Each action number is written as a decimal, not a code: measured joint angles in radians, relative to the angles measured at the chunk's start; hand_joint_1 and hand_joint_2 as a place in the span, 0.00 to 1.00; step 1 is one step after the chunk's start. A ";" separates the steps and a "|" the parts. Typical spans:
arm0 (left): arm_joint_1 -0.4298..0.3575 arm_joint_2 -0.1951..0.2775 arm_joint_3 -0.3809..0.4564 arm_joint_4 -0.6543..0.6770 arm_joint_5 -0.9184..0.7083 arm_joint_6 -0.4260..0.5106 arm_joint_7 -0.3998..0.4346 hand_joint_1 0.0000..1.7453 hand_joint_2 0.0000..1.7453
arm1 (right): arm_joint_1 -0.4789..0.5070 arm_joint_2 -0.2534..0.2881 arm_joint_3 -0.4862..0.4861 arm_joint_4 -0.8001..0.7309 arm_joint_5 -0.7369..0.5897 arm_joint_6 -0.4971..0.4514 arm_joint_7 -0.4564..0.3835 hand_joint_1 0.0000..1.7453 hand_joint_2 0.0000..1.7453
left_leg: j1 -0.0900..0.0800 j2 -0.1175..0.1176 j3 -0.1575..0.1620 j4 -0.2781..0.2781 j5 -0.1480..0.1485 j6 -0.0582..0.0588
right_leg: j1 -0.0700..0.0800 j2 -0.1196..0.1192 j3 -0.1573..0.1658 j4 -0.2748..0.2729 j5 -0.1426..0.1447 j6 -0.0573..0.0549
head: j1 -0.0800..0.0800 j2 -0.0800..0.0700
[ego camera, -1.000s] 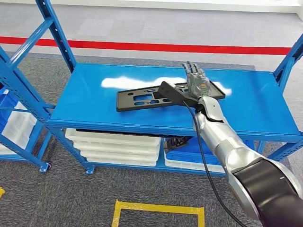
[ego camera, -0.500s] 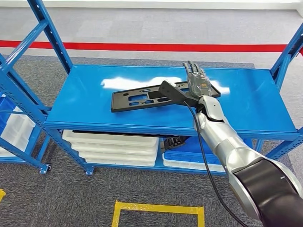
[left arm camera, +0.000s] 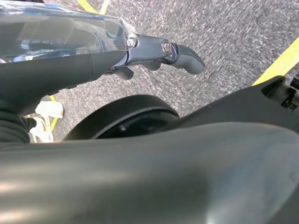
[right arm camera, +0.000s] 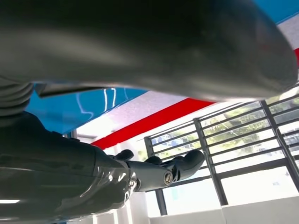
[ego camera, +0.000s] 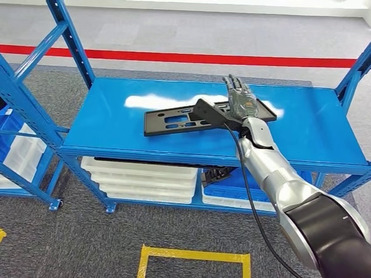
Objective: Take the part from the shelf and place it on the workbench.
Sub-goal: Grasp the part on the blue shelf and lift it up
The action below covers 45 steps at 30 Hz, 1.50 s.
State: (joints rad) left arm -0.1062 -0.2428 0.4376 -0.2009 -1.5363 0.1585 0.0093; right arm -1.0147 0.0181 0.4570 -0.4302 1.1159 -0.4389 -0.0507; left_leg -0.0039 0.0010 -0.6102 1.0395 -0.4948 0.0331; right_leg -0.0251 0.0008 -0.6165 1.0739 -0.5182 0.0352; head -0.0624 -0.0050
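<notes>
Right hand (ego camera: pixel 239 98) is laid flat over the right end of the black plastic panel (ego camera: pixel 206 116), fingers stretched toward the back edge; whether anything is actually gripped cannot be told. Left hand (left arm camera: pixel 155 53) is hung over the floor, nothing seen held, fingers' state unclear. Risk judged: with one end held, the long panel could be tipped or dragged off the front edge. Panel is flat, thin, cut-outs visible, lying mid-shelf on the blue shelf deck (ego camera: pixel 109 124).

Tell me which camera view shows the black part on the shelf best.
The head view: the flat black part lies whole on the blue shelf, with the right hand at its right end. The right wrist view shows a dark blurred surface close up, the robot's own hand. The left wrist view faces the floor.
</notes>
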 joint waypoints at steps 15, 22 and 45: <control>0.000 0.000 0.000 0.000 0.000 0.000 0.000 0.00 0.00 | -0.002 0.001 0.000 -0.003 0.000 0.000 0.000 0.00 0.00 | 0.002 -0.003 -0.018 0.046 -0.001 -0.012 | 0.000 0.001 0.012 -0.020 0.000 -0.030 | -0.001 0.000; -0.003 0.000 0.000 0.000 0.000 0.000 0.000 0.00 0.00 | -0.006 0.001 0.000 -0.004 0.000 0.000 0.000 0.00 0.00 | 0.003 0.001 0.008 -0.017 0.006 0.011 | 0.001 0.000 -0.023 0.060 -0.060 -0.005 | 0.000 0.000; -0.008 0.000 0.000 0.000 -0.001 -0.001 0.000 0.00 0.00 | -0.007 -0.001 0.000 -0.002 0.001 0.004 0.000 0.00 0.00 | 0.004 -0.003 -0.037 0.076 -0.008 -0.015 | -0.003 0.002 0.012 -0.019 -0.002 -0.030 | -0.001 0.000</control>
State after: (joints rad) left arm -0.1139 -0.2430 0.4372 -0.2010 -1.5370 0.1574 0.0092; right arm -1.0215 0.0172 0.4570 -0.4321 1.1170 -0.4344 -0.0506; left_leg -0.0004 -0.0021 -0.6469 1.1155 -0.5031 0.0183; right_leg -0.0277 0.0025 -0.6046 1.0554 -0.5203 0.0050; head -0.0635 -0.0050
